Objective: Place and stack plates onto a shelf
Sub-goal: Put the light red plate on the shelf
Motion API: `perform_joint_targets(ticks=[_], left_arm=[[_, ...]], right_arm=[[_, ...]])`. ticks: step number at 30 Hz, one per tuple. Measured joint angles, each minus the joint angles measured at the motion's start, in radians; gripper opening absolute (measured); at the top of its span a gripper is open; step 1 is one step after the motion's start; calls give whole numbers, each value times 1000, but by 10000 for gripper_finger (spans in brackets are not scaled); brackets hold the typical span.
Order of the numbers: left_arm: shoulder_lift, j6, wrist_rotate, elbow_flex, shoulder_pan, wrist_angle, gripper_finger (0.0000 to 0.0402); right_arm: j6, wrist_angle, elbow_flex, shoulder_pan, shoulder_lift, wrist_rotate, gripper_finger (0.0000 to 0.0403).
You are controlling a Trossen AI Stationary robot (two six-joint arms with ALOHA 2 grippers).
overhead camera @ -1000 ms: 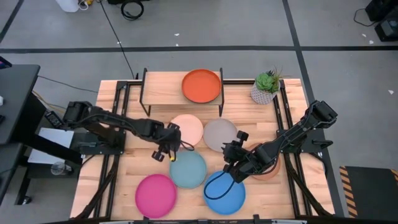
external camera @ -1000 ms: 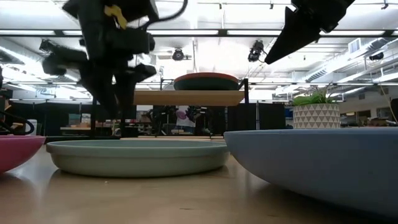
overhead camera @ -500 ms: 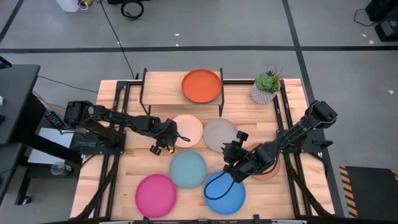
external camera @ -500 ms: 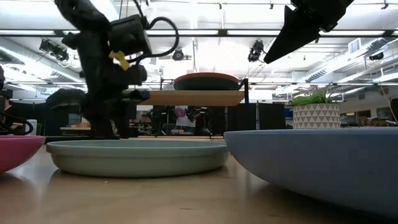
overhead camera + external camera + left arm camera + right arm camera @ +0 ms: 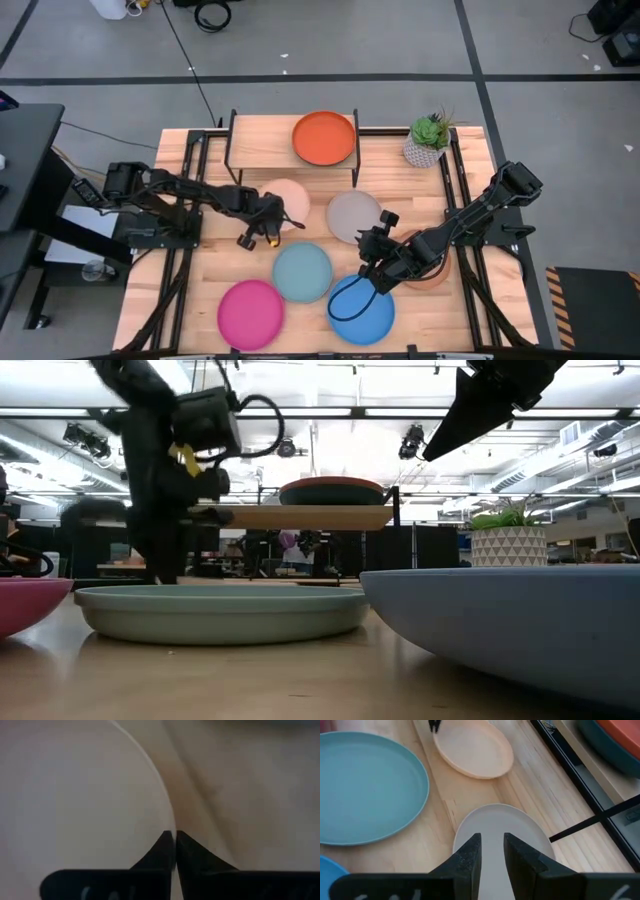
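**High view:** Finds the left gripper (image 5: 268, 228) at the rim of the cream-pink plate (image 5: 292, 198), on the side away from the shelf (image 5: 262, 142). Probably grips there so the plate can be carried rim-first up to the rack. Shows the orange plate (image 5: 324, 138) already on the shelf's right half, with the left half bare. Places the right gripper (image 5: 374, 268) between the grey plate (image 5: 350, 213) and the blue plate (image 5: 362, 312), apparently waiting its turn.

**Low view:** Hangs the left arm behind the light teal plate (image 5: 220, 610), its fingers well below the shelf top. Cannot tell here whether the cream-pink plate is off the table. Reveals a dark teal plate (image 5: 332, 496) under the orange one.

**Left wrist view:** Shows the fingers (image 5: 162, 851) pressed together, pinching the cream-pink plate's thin rim. Leaves the plate's bowl spreading away to one side of them.

**Right wrist view:** Shows the fingers (image 5: 470, 857) narrowly parted with nothing between them. Sets them well above the grey plate, its near edge beneath the tips, which is well placed for a later rim pinch.
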Motion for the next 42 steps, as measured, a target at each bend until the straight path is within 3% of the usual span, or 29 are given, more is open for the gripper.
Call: perform_joint_targets(ticks=[6, 9, 15, 17, 22, 25, 34, 42], left_arm=[[-72, -106, 232, 177, 0, -236, 15], [-144, -127, 322, 280, 2, -278, 15], [-294, -164, 322, 468, 25, -399, 15], [-344, -170, 271, 504, 39, -397, 15], [-392, -149, -105, 523, 101, -490, 15], [-361, -130, -260, 521, 156, -570, 15], [-101, -107, -361, 561, 258, -772, 15], [5, -40, -353, 630, 342, -738, 15]], right_arm=[[-9, 4, 0, 0, 0, -1, 89], [-17, 7, 0, 0, 1, -1, 89], [-25, 9, 0, 0, 1, -2, 89], [-30, 10, 0, -1, 1, -1, 89], [-58, 35, 0, -10, 1, 1, 89], [-88, 53, 0, -20, 1, 1, 89], [-135, 98, 0, -54, 1, -6, 89], [-150, 98, 0, -55, 1, -8, 89]])
